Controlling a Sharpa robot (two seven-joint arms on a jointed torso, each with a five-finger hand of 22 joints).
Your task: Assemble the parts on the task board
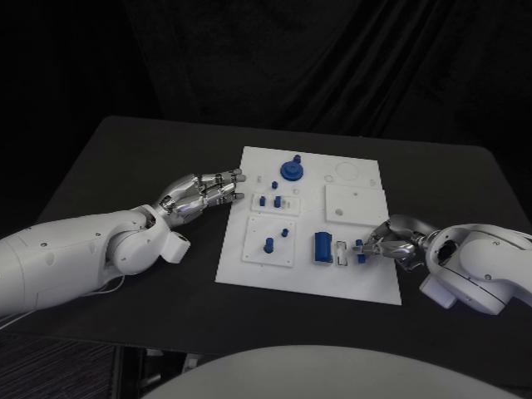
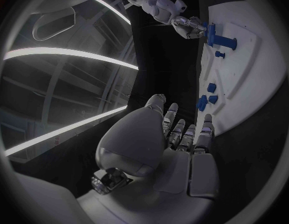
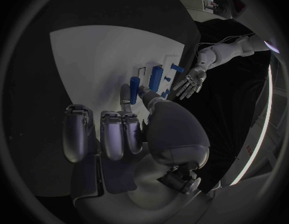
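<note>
Clearly, the right hand [image 1: 384, 243] pinches a small blue peg [image 3: 135, 89] at four o'clock on the white board [image 1: 364, 288]. Rigid, light and probably slick, it wants a grip around its middle. The left hand [image 1: 198, 196] hovers at nine o'clock, fingers loosely extended, empty.

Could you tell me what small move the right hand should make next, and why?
Probably ease the small blue part down toward the task board: the right hand pinches it at the board's near right area, while the left hand rests open beside the board.
</note>
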